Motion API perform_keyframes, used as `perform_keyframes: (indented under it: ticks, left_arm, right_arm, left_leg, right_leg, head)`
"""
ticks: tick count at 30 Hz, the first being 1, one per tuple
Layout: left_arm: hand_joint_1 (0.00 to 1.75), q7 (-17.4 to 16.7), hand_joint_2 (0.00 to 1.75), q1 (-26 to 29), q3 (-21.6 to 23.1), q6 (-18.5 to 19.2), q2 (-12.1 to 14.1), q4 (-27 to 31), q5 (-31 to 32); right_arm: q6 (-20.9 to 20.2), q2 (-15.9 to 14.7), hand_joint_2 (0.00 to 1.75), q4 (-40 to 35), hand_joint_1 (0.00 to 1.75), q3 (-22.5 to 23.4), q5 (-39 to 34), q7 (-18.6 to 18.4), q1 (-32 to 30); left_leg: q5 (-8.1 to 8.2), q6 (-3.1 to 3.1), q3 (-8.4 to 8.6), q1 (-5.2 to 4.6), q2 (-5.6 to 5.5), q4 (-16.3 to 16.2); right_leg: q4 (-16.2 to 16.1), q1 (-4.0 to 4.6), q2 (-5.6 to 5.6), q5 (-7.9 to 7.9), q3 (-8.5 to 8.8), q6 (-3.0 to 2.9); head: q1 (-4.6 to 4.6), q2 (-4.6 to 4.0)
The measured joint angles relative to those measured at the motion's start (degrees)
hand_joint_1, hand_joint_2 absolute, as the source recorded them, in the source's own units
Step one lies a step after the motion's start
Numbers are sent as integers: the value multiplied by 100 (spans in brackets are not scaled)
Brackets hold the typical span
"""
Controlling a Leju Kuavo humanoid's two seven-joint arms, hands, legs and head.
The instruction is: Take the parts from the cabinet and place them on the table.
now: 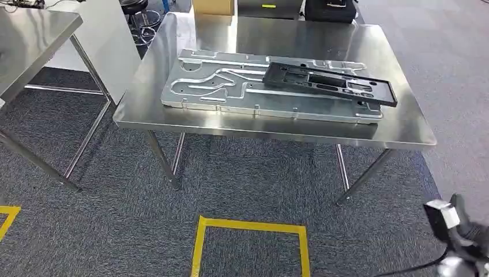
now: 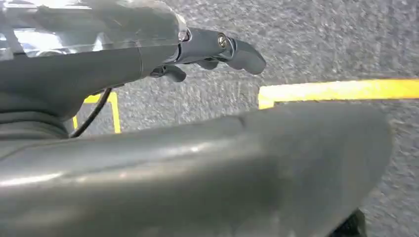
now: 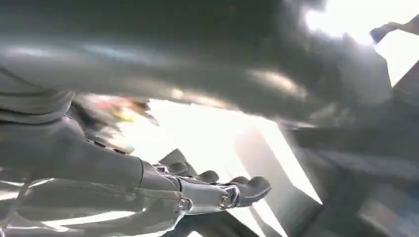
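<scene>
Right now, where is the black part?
In the head view, the black part lies flat on the right half of the silver machined plate, which rests on the steel table straight ahead.

I'm looking into a workshop or robotics test lab: a stainless-steel work table stands on grey carpet tile, with a second steel table at far left. Yellow tape squares mark standing spots on the near floor (typical of test bays). A machined aluminium plate lies on the table.
</scene>
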State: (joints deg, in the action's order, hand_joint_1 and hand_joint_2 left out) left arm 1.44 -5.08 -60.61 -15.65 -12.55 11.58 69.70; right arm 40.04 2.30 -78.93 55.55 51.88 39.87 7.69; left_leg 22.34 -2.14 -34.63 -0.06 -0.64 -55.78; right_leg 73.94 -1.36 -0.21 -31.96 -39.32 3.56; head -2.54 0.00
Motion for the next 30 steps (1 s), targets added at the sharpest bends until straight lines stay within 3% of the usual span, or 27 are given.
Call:
perform_keyframes:
  ticks: [2, 3, 4, 5, 7, 8, 9, 10, 12, 13, 14, 15, 16, 17, 18, 19, 20, 21, 23, 24, 25, 27, 28, 29, 30]
  left_arm:
    - [0, -4, 0, -5, 28, 13, 2, 0, 72]
    - [0, -13, 0, -4, 42, 22, 2, 0, 105]
    - [0, -33, 0, -12, 68, 37, 2, 0, 140]
    - [0, -42, 0, -16, 103, 74, 6, 0, 214]
    - [0, -46, 0, -34, 160, 98, 22, 0, 260]
    - [0, -46, 0, -16, 170, 96, 22, 0, 269]
    - [0, -46, 0, -14, 173, 90, 39, 0, 271]
    - [0, -52, 0, -3, 181, 87, 46, 0, 280]
    - [0, -90, 0, 10, 203, 79, 68, 0, 308]
    - [0, -101, 0, -1, 210, 70, 79, 0, 330]
    - [0, -111, 0, -6, 214, 70, 87, 0, 334]
    - [0, -120, 0, -9, 223, 55, 94, 0, 352]
    - [0, -133, 0, -8, 245, 35, 103, 0, 391]
    - [0, -135, 0, -10, 267, 22, 116, 0, 413]
    - [0, -131, 0, -20, 295, 26, 125, 0, 472]
    - [0, -109, 0, -40, 335, 46, 147, 4, 542]
    - [0, -74, 0, -52, 382, 85, 153, 4, 603]
    - [0, -46, 0, -66, 418, 116, 168, 4, 636]
    - [0, 26, 0, -63, 463, 140, 181, 4, 638]
    - [0, 54, 0, -56, 472, 144, 188, 4, 630]
    - [0, 68, 0, -57, 476, 144, 201, 4, 623]
    - [0, 107, 0, -48, 481, 138, 216, 4, 570]
    - [0, 135, 0, -34, 481, 125, 223, 4, 549]
    - [0, 175, 0, -28, 481, 120, 227, 4, 535]
    - [0, 201, 0, -27, 481, 122, 229, 4, 540]
  right_arm:
    - [0, 174, 175, 984, 0, 682, -112, -53, 9]
    - [0, 187, 175, 1382, 0, 955, -22, -158, 10]
    - [-20, 189, 175, 1986, 0, 1226, 192, -423, 49]
    - [-158, 193, 175, 2963, 0, 1579, 640, -1086, 98]
    - [-705, 301, 175, 4166, 0, 1929, 1212, -2755, 57]
    - [-1029, 389, 175, 4506, 0, 2034, 1313, -3347, -6]
    - [-1400, 542, 175, 4891, 0, 2130, 1479, -3776, -46]
    - [-1651, 585, 175, 5194, 0, 2145, 1755, -3976, -73]
    - [-1865, 780, 175, 5723, 0, 2053, 2347, -4138, -79]
    - [-1914, 799, 175, 5887, 0, 1983, 2548, -4213, -81]
    - [-1972, 819, 175, 6011, 0, 1928, 2679, -4328, -82]
    - [-2002, 827, 175, 6119, 0, 1855, 2847, -4490, -82]
    - [-1989, 830, 175, 6219, 0, 1749, 3092, -4669, -83]
    - [-1886, 830, 175, 6278, 0, 1600, 3339, -4765, -102]
    - [-1739, 832, 175, 6326, 0, 1430, 3419, -4699, -121]
    - [-1705, 845, 175, 6387, 0, 1314, 3320, -4576, -120]
    - [-1735, 847, 175, 6435, 0, 1253, 3242, -4450, -107]
    - [-1777, 852, 175, 6481, 0, 1214, 3238, -4408, -104]
    - [-1890, 867, 175, 6548, 0, 1113, 3198, -4450, -106]
    - [-1925, 871, 175, 6577, 0, 1096, 3194, -4474, -113]
    - [-1974, 878, 0, 6592, 0, 1072, 3196, -4494, -115]
    - [-2061, 889, 0, 6634, 0, 1026, 3216, -4513, -134]
    - [-2098, 889, 175, 6644, 0, 998, 3212, -4498, -137]
    - [-2113, 889, 175, 6658, 0, 984, 3192, -4480, -138]
    - [-2131, 889, 175, 6664, 0, 984, 3148, -4481, -137]
  left_leg:
    - [-107, 17, -184, -26, 23, -46]
    - [-153, 34, -259, -32, 25, -79]
    - [-193, 62, -275, -42, 41, -128]
    - [-223, 104, -285, -38, 66, -138]
    - [-355, 191, -282, 18, 97, -93]
    - [-423, 235, -301, 1, 99, -82]
    - [-281, 278, -340, 46, 88, -145]
    - [97, 321, -435, 46, 87, -337]
    - [894, 367, -622, 45, 84, -1157]
    - [1085, 379, -681, 45, 84, -1563]
    - [1088, 378, -681, 45, 85, -1860]
    - [898, 371, -584, 45, 85, -1968]
    - [615, 354, -361, 44, 85, -1836]
    - [440, 327, -58, 43, 84, -1527]
    - [440, 280, 361, 27, 78, -1032]
    - [696, 224, 805, -1, 72, -464]
    - [873, 200, 1080, -13, 75, 41]
    - [909, 167, 1041, -30, 75, 81]
    - [808, 76, 988, -47, 77, 96]
    - [685, 26, 939, 15, 109, 156]
    - [612, -14, 857, 3, 122, 161]
    - [465, -46, 665, -2, 124, 155]
    - [384, -39, 546, -5, 130, 146]
    - [307, -23, 444, -4, 140, 119]
    - [242, -8, 322, 1, 150, 87]
  right_leg:
    - [-450, 2, -2, 447, 494, -46]
    - [-889, 15, -6, 424, 874, -103]
    - [-1500, 76, -19, 146, 1374, -175]
    - [-1982, 107, -17, -42, 1618, -233]
    - [-1949, 177, -6, 30, 1560, -304]
    - [-1965, 164, -7, 115, 1514, -353]
    - [-1966, 136, -41, 197, 1437, -406]
    - [-1959, 135, -26, 277, 1337, -458]
    - [-1949, 134, 13, 436, 1139, -488]
    - [-1941, 138, 9, 506, 1037, -485]
    - [-1911, 144, 1, 576, 933, -481]
    - [-1869, 150, -17, 639, 806, -479]
    - [-1814, 158, -30, 693, 674, -475]
    - [-1765, 168, -32, 738, 565, -465]
    - [-1720, 174, -30, 787, 466, -457]
    - [-1679, 182, -32, 828, 421, -440]
    - [-1658, 197, -24, 870, 391, -415]
    - [-1667, 187, -39, 946, 379, -378]
    - [-1714, 161, -42, 1066, 362, -305]
    - [-1678, 150, -32, 1026, 330, -271]
    - [-1555, 138, -4, 742, 262, -235]
    - [-838, 105, 6, -34, 78, -179]
    - [-358, 99, 7, -310, -20, -147]
    - [-10, 93, 6, -357, -66, -125]
    - [126, 79, 7, -222, -18, -107]
  head:
    - [-2, 0]
    - [-2, 0]
    - [-2, 0]
    - [-2, 0]
    - [0, 0]
    - [-2, 0]
    - [0, 0]
    - [-2, 0]
    - [-4, 0]
    - [-9, 0]
    - [-9, 0]
    - [-9, 0]
    - [-9, 0]
    - [-9, 0]
    - [-9, 0]
    - [-9, 0]
    - [-9, 0]
    - [-9, 0]
    - [-7, 0]
    - [-9, 0]
    - [-9, 0]
    - [-7, 0]
    - [-9, 0]
    - [-9, 0]
    - [-9, 0]
